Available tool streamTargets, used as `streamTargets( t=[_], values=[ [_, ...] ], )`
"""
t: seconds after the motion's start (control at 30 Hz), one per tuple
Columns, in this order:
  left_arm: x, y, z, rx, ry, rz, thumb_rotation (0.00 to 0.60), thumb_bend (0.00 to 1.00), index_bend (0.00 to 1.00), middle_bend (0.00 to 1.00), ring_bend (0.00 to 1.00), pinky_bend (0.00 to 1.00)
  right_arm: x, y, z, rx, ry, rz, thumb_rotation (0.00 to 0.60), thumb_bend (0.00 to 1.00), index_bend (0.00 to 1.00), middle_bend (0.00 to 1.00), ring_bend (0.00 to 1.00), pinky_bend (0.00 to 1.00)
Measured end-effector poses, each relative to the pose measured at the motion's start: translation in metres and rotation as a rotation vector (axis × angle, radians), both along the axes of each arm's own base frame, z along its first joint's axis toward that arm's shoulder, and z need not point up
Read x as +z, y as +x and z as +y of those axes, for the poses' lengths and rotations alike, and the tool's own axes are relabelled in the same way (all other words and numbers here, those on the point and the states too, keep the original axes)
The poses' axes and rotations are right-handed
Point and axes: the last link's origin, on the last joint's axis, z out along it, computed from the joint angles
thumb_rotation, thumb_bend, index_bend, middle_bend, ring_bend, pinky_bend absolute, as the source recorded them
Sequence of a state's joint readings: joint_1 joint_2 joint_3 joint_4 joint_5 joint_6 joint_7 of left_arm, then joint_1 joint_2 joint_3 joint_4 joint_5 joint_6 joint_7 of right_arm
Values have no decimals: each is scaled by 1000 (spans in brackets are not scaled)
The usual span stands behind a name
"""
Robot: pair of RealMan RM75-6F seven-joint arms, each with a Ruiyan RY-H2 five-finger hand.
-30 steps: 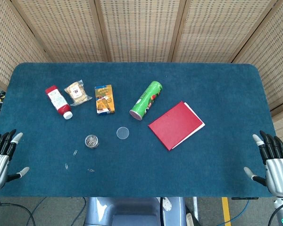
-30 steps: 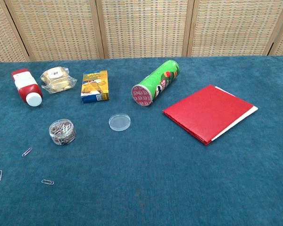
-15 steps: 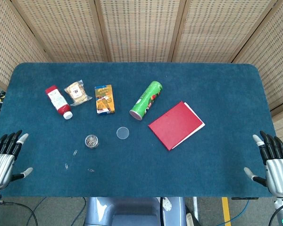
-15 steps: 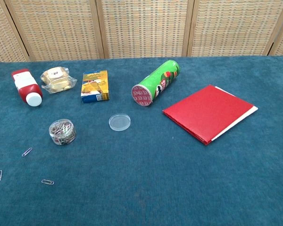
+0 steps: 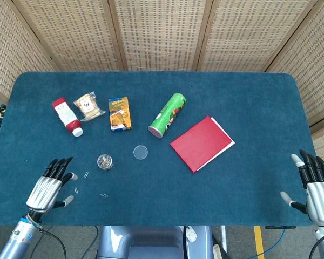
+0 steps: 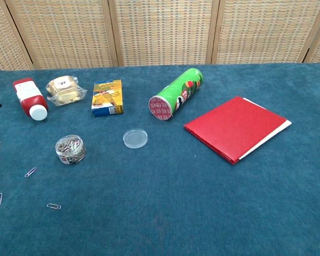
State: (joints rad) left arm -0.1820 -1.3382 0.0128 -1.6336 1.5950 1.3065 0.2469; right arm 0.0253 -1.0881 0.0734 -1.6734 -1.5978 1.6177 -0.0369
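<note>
**Three loose clips beside an empty left hand**

Three paper clips (image 5: 86, 175) scattered flat on the blue tabletop (image 5: 232, 178) near its front left corner, each apart from the others. Just beside them, the left hand (image 5: 46, 189): back up, fingers slightly curled and close together, holding nothing, with one clip lying close off its thumb side. Probably brought low over the cloth to reach such thin, flat pieces.

Next outward, a small clear jar (image 5: 105, 161) standing upright and full of more clips. Its round lid (image 5: 141, 152) off, lying flat to the right, clear of the jar. An open mouth would account for the strays on the cloth.

Further back, in a loose row: red bottle (image 5: 67, 116) on its side, snack bag (image 5: 88, 106), small box (image 5: 119, 114), green tube (image 5: 167, 115) lying down, red folder (image 5: 201, 143) flat.

Right hand (image 5: 317, 191) off the front right edge, fingers wide, empty, well apart from everything. Seemingly parked out of the way.
</note>
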Motion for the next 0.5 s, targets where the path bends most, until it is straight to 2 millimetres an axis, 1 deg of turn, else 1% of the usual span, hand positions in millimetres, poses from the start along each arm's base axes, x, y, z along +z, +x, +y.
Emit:
streamTargets(
  t=[0.17, 0.4, 0.5],
  values=[
    [-29, 10, 5, 7, -40, 7, 600, 215, 403, 0, 0, 0, -1, -1, 0, -2, 7, 2, 600, 0, 56, 0, 0, 0],
    [-65, 22, 14, -108, -126, 142, 600, 242, 425, 0, 0, 0, -2, -1, -1, -6, 10, 4, 600, 0, 56, 0, 0, 0],
    [-76, 27, 17, -147, -153, 176, 600, 263, 428, 0, 0, 0, -3, -1, -2, -9, 13, 4, 600, 0, 56, 0, 0, 0]
  ],
)
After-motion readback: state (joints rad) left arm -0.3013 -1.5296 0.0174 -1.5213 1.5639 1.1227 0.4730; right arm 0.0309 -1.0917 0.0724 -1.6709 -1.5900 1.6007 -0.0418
